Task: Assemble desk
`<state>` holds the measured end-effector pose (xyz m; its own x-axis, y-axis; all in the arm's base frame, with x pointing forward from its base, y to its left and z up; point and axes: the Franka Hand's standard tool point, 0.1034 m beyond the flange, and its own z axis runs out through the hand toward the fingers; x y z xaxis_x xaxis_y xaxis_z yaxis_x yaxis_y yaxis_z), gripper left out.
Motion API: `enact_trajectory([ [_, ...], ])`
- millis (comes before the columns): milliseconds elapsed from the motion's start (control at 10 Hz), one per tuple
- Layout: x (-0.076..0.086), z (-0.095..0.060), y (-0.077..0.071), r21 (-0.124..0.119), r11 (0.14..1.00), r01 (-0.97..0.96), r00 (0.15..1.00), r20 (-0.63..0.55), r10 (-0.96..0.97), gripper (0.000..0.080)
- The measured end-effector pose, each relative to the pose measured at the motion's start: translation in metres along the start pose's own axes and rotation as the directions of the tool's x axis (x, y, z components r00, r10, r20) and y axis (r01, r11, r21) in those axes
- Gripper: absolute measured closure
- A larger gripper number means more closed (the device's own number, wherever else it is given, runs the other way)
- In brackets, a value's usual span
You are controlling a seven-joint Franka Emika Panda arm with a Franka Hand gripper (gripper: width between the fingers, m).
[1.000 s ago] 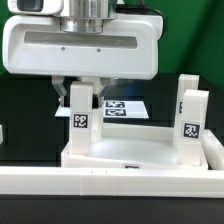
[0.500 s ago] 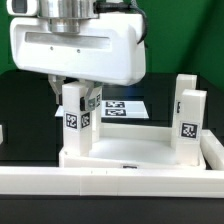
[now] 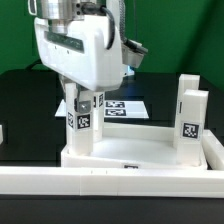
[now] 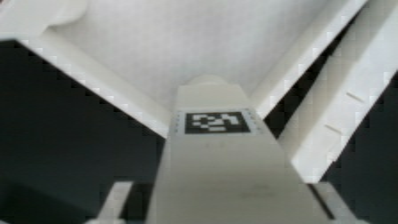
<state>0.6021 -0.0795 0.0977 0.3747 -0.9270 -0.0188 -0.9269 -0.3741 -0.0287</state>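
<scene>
desk tabletop (image 3: 130,155) is seen lying upside down on the black bench (image 3: 25,100), pushed against the long white border rail (image 3: 110,185) at the front edge. legs are stood upright in its corner sockets. near leg (image 3: 80,118) is at the exterior view's left, tags facing the camera; two more legs are at the exterior view's right, one tag visible low on the nearer one's face.

claw (image 3: 82,97) is positioned over the near leg, partly closed, fingers clamped on either side of the leg's upper end. leg is held upright, base seated in the tabletop. the claw body is seen turned at an angle to the camera.

in the wrist view the held leg (image 4: 217,150) is seen running away from the camera, tag on its face, with the tabletop (image 4: 196,45) rim walls beyond it. fingertips (image 4: 121,200) are seen at both flanks of the leg.

marker board (image 3: 125,106) lies flat on the bench behind the tabletop, between the left and right legs.
</scene>
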Motion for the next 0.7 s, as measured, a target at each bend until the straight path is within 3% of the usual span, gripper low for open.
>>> enact_trajectory([
  [300,-0.0003,0.0000,-0.0015,0.011,0.989,-0.149,0.989,0.003,0.149,0.0510],
  [500,-0.0002,0.0001,-0.0012,0.010,0.994,-0.111,0.994,0.001,0.111,0.0497],
  [600,-0.0007,0.0002,-0.0013,0.010,0.994,-0.107,0.994,0.002,0.107,0.0326],
  [700,-0.0018,0.0003,-0.0017,0.006,0.999,-0.031,1.000,-0.002,0.031,0.0326],
])
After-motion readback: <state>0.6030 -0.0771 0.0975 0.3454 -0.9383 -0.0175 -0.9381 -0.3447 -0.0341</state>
